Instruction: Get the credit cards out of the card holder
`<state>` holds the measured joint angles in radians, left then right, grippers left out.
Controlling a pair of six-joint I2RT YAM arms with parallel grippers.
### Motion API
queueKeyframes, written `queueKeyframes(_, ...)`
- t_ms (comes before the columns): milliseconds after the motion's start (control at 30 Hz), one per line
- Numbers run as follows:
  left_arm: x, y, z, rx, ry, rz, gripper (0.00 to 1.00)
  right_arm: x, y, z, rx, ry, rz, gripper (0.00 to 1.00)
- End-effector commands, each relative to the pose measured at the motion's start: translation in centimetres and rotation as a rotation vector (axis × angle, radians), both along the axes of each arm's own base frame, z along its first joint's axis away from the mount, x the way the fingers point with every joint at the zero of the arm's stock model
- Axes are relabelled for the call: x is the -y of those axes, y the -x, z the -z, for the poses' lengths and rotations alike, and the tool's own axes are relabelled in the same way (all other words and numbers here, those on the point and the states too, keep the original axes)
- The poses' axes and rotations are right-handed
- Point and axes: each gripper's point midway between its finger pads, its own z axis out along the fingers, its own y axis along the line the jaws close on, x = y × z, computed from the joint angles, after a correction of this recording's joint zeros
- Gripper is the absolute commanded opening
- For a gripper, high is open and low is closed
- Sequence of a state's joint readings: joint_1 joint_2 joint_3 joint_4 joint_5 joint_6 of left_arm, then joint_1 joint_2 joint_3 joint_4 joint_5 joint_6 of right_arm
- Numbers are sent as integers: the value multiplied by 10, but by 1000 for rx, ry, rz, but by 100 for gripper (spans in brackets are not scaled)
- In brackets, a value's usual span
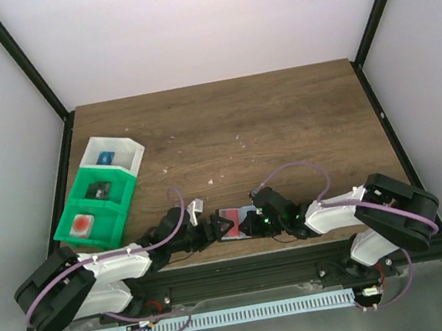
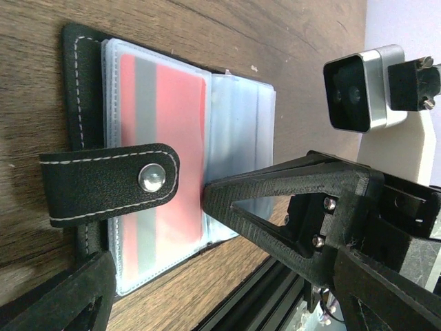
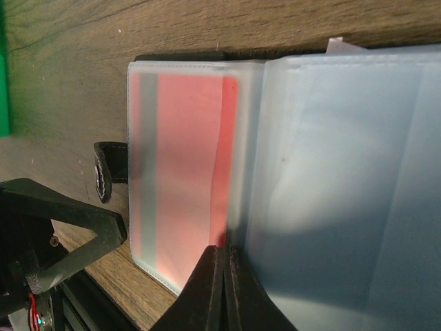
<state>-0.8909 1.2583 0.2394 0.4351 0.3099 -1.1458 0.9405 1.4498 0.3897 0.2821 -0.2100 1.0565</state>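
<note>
Snap strap (image 2: 110,183) sticking up beside red card (image 2: 180,124); bins (image 1: 122,207) left.

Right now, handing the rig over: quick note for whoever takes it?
Left hand: open, beside the card holder, holding nothing.
Right hand: shut, tip down on the clear sleeves at the fold; grip unconfirmed.
Card holder lies open on the table between the hands; red card sits in its sleeve, snap strap sticking up beside it.
Done: holder open. Left: pull the cards; none visibly out.
</note>
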Motion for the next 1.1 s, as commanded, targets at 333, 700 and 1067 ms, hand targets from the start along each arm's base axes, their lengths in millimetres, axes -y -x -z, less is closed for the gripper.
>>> queueKeyframes(333,8,-3,-5,26,35,16,88,9,18,14,-60,20,-16,1)
queueKeyframes(700,7,-6,-3,33,11,3,88,8,16,11,-46,19,-16,1)
queueKeyframes(1067,12,-5,-7,28,37,20,88,5,14,10,-42,19,-24,0)
